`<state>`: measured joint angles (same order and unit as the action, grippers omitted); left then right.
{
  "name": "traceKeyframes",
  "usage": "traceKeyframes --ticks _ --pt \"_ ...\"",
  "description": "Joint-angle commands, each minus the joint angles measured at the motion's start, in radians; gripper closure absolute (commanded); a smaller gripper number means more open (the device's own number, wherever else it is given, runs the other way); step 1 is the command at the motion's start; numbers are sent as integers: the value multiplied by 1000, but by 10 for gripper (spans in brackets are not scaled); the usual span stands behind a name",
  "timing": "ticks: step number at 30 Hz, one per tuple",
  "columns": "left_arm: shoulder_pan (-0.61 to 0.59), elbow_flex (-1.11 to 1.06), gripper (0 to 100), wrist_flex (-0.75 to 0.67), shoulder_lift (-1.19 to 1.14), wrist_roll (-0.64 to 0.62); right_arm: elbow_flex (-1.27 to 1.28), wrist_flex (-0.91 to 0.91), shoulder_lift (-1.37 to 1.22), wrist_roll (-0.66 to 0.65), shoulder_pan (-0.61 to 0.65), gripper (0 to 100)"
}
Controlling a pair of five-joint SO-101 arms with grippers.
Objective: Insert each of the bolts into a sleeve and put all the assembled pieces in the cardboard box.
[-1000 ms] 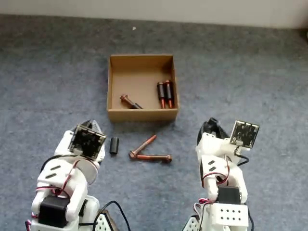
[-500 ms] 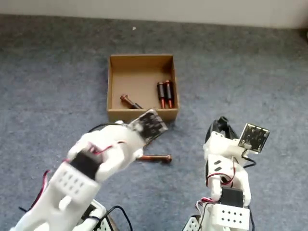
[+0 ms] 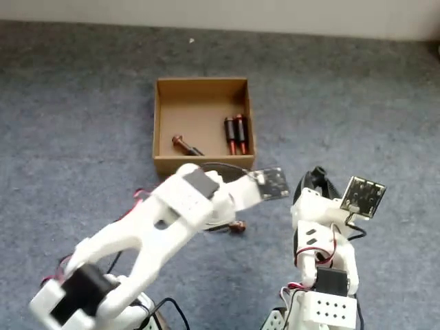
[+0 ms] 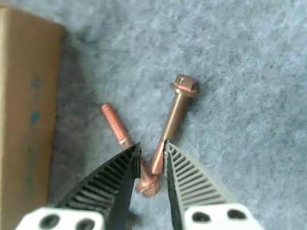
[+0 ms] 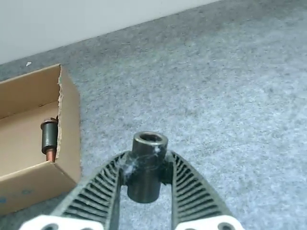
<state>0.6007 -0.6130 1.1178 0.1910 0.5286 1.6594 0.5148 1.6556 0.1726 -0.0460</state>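
Hovering just in front of the cardboard box [image 3: 199,110], my left gripper [image 4: 151,144] has its jaws spread a little. They straddle the spot where the bolt nearer the box [image 4: 117,127] crosses the outer bolt [image 4: 175,117]. Both look stiff, smooth and weighty for their size, so they are apt to roll or slip. I judge the plain shank under a head, clear of the crossing, the safest hold, lest I catch both. My left wrist view shows that crossing, while from above my own arm covers it. The high view shows what seem to be three assembled pieces [image 3: 229,134] inside the box. Off the box's front right corner, my right gripper [image 5: 145,160] pinches a dark, rigid sleeve [image 5: 149,141] round its barrel, bore open.
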Motion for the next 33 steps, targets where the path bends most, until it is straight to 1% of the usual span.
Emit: traceKeyframes --ticks 1,4,8,12,15,20,26,29,33 --pt "47 134 894 -5 -163 12 -12 -25 18 -9 -13 994" --pt "48 193 895 -5 -266 12 -12 -25 18 -9 -16 994" --pt "48 242 895 -5 -364 11 -16 -25 18 -6 -62 994" --pt "48 255 896 -5 -390 11 -19 -25 18 -6 -99 994" --pt "48 259 896 0 -387 -41 -19 -25 18 -6 -117 994" --pt "47 263 896 9 -297 -66 -19 -25 18 -6 -165 994" --pt "51 194 896 40 -137 -66 -21 -25 18 -6 -214 994" --pt "81 117 893 32 -88 -66 -21 -25 18 -6 -219 994" --pt "148 31 893 31 -81 -66 -21 -25 18 -6 -219 994"
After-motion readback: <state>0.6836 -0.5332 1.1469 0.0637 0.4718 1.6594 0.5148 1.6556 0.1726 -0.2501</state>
